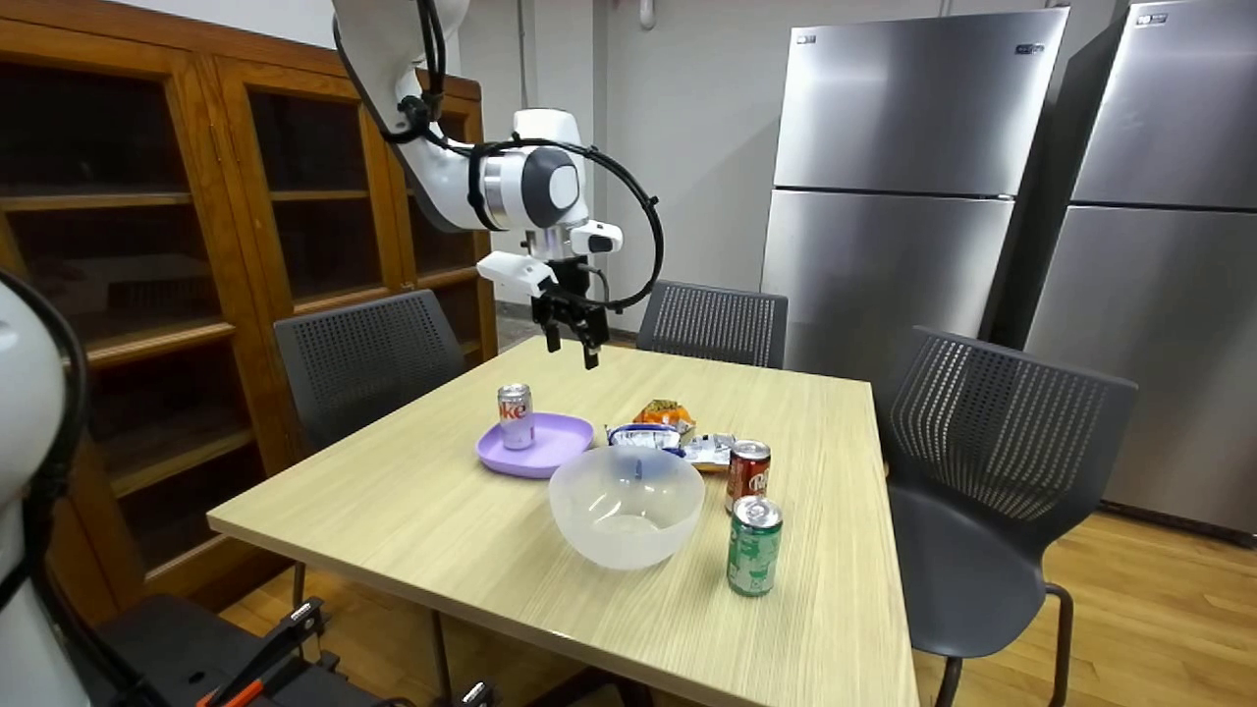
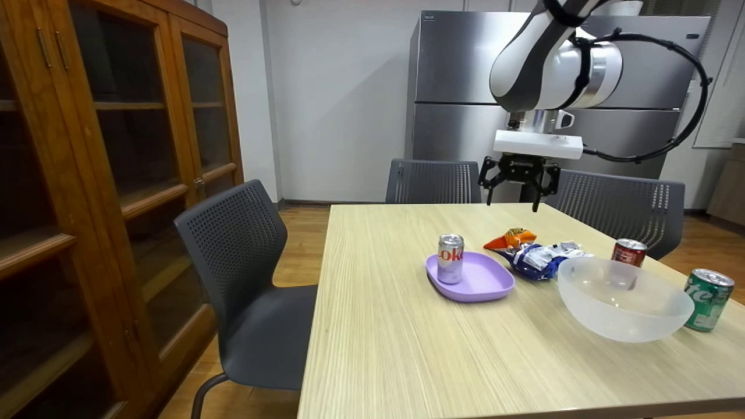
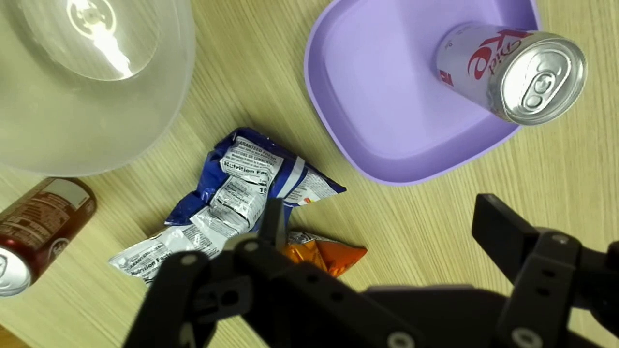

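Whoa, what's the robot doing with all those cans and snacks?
A robot arm hovers over the table with its gripper open, holding nothing and touching nothing. Below, snack bags lie bunched together beside a purple plate. A Diet Coke can stands upright on that plate. Near the bags are a frosted bowl, a red can and a green can.

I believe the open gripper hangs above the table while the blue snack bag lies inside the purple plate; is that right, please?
Not quite: the blue snack bag lies on the table beside the purple plate, not inside it, as the wrist view shows. The open gripper does hang above the table, as you say.
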{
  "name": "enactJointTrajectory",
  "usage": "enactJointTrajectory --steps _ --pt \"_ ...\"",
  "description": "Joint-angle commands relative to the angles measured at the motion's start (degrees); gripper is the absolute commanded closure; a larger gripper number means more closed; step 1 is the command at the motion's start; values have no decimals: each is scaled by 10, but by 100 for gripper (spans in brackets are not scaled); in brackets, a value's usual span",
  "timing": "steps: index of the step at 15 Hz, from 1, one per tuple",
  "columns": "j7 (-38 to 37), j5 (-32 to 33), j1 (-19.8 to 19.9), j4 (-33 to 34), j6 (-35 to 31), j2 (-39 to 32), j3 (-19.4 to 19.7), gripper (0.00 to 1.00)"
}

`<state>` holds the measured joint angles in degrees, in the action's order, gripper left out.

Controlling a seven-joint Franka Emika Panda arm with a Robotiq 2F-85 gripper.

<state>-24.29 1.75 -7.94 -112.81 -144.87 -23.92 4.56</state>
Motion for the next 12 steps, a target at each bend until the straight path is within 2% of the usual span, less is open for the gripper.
enactJointTrajectory --steps 1,12 --pt "-5 4 0 2 1 -2 0 0" --pt "-64 -22 12 67 -7 -87 32 0"
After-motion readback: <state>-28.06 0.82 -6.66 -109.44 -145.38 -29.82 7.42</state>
